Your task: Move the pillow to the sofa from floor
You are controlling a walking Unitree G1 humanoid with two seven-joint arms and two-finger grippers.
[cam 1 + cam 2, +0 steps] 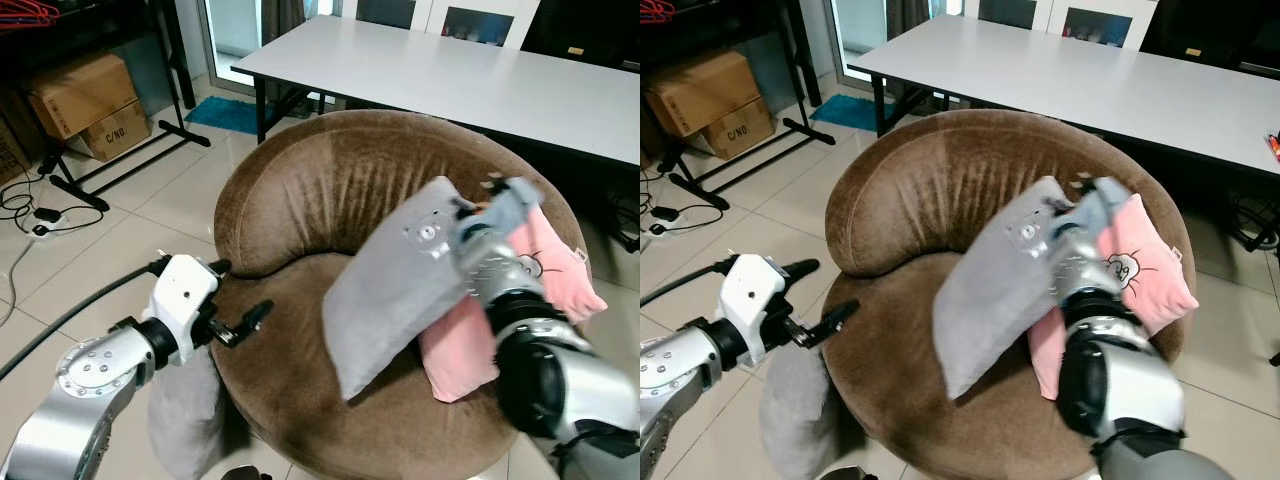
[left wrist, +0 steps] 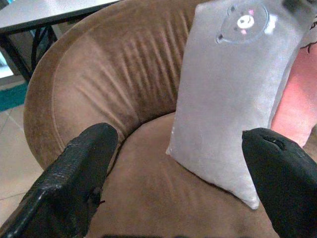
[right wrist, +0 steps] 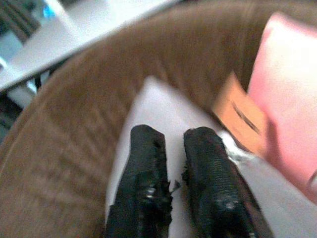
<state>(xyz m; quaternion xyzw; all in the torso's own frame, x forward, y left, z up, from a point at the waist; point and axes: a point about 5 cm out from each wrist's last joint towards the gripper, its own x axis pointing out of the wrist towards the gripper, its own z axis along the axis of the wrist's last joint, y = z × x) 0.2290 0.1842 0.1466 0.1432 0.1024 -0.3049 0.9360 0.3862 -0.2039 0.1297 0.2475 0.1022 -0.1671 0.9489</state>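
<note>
A grey pillow (image 1: 390, 290) with a small bear patch hangs tilted over the seat of the round brown sofa (image 1: 300, 190), its lower corner down at the seat. My right gripper (image 3: 172, 141) is shut on the pillow's upper edge, near an orange tag (image 3: 242, 119). Behind it a pink pillow (image 1: 560, 270) leans on the sofa's right side. My left gripper (image 1: 238, 295) stands open at the sofa's left front edge with nothing between its fingers, facing the grey pillow (image 2: 233, 99). A second grey pillow (image 1: 185, 420) lies on the floor under the left arm.
A long white table (image 1: 450, 70) stands just behind the sofa. Cardboard boxes (image 1: 85, 95) and a black rack's legs (image 1: 130, 165) are at the far left, with cables (image 1: 40, 215) on the tiled floor.
</note>
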